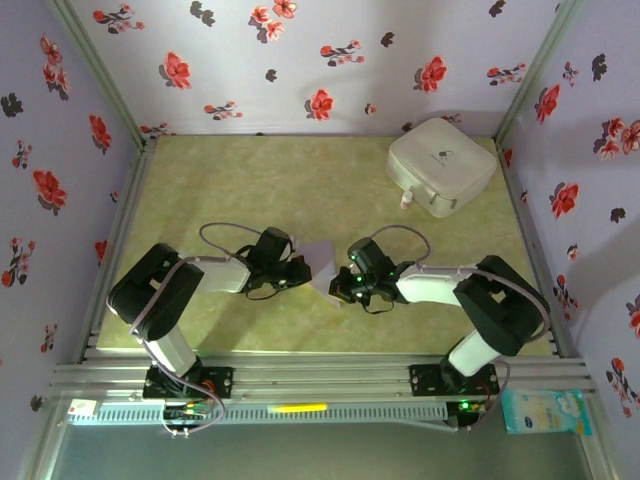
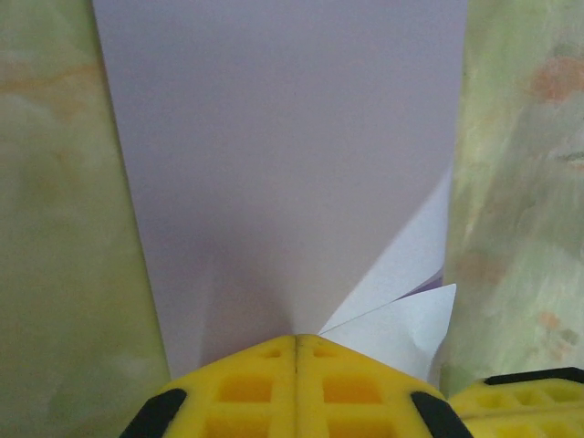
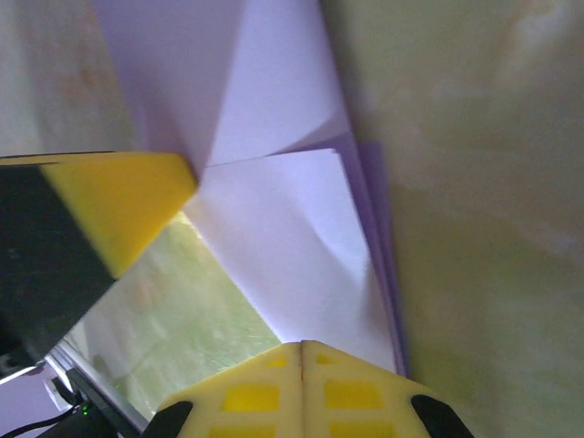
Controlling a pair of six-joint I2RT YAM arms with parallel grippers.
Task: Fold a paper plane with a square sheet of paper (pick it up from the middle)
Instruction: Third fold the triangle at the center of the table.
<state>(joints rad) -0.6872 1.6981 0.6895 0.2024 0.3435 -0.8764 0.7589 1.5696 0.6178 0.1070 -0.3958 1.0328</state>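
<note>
- Your left gripper (image 2: 297, 365) has its yellow fingers pressed flat together, with no gap at the seam. The paper (image 2: 283, 164) fans up and away from those tips, so it reads as a pinch on the near edge.
- The right gripper (image 3: 301, 365) looks the same: jaws closed tight, and the paper's layered edge runs straight in under the tips.
- From overhead you'll find the two grippers nose to nose in the middle of the table (image 1: 250, 180) — left one coming in from the left, right one from the right. The pale lavender paper sits between them as a small angled patch.
- The paper is partly folded. In the left wrist view it is one broad plain panel, with white triangular flaps overlapping at its lower right corner.
- In the right wrist view a white flap lies over the lavender layers, and thin stacked edges show along its right side.
- A yellow fingertip of the other arm shows at the edge of each wrist view, close beside the paper. You can't tell from these angles whether it touches the paper.
- The white rounded box (image 1: 441, 166) sits at the far right corner of the table, well apart from both grippers.
- A small pale blue packet (image 1: 545, 410) lies off the table, beside the right arm's base.
</note>
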